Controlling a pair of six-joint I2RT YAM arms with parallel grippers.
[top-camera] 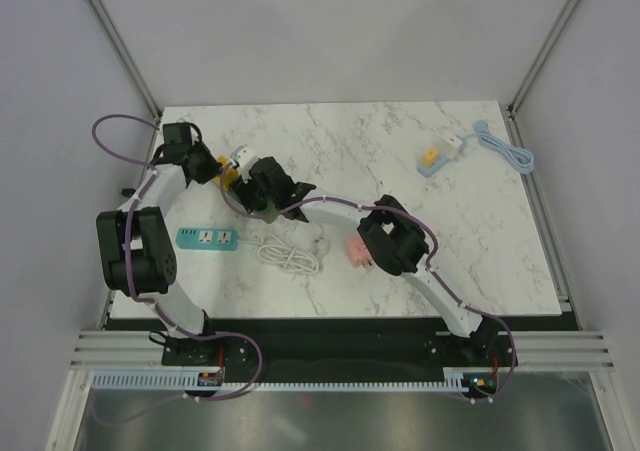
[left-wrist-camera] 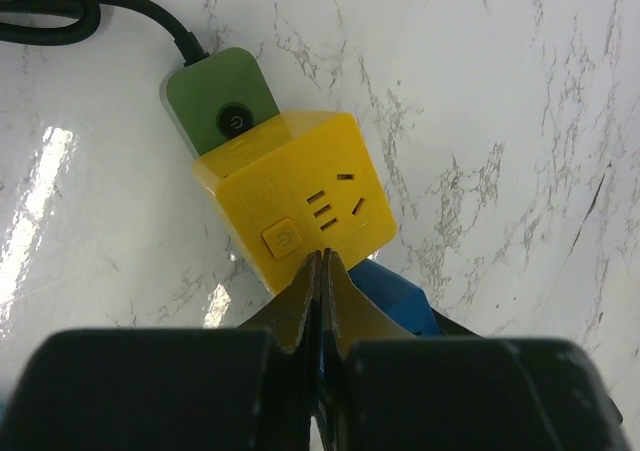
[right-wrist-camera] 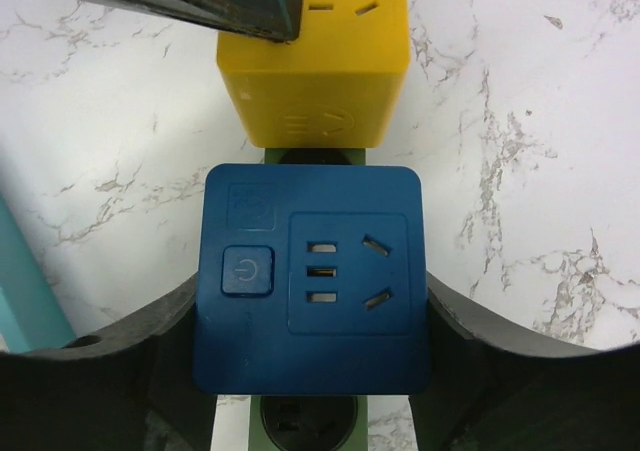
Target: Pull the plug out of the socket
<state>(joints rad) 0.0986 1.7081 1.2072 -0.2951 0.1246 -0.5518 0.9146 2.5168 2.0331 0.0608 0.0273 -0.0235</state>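
Observation:
A green power strip lies on the marble table with a yellow cube socket and a blue cube plug seated on it side by side. My right gripper is shut on the blue cube, one finger against each side. My left gripper is shut and empty, its tips pressed on the near edge of the yellow cube. In the top view both grippers meet at the back left, the left gripper next to the right gripper, with the yellow cube between them.
A teal power strip, a coiled white cable and a pink adapter lie near the front. A light blue socket with its cable lies at the back right. A black cord leaves the green strip.

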